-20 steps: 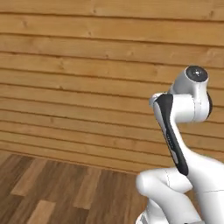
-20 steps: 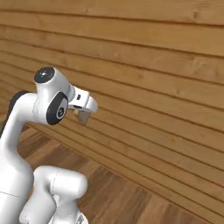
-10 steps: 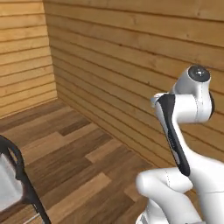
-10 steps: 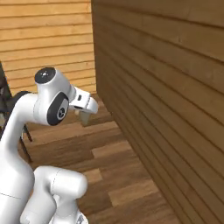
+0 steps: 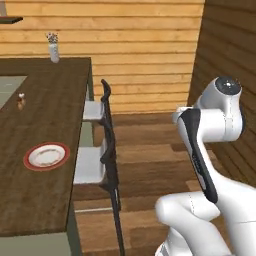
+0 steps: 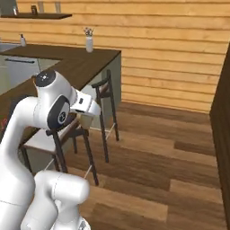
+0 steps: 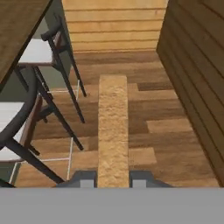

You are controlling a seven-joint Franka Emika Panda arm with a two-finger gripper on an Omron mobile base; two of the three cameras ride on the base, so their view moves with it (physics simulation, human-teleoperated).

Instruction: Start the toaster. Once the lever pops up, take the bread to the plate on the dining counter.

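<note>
The flat tan-yellow bread slice point(image 7: 113, 127) is clamped edge-on between the two-finger gripper point(image 7: 113, 179), carried over the floor; the red-rimmed round white plate point(image 5: 46, 156) is set near the dark plank dining counter's point(image 5: 45, 100) stool-side edge, ready for delivery.

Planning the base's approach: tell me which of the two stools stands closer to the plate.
The nearer stool, lower in the left base view, directly beside the red-rimmed plate on the dining counter. The other stool stands farther along, toward the vase.
</note>
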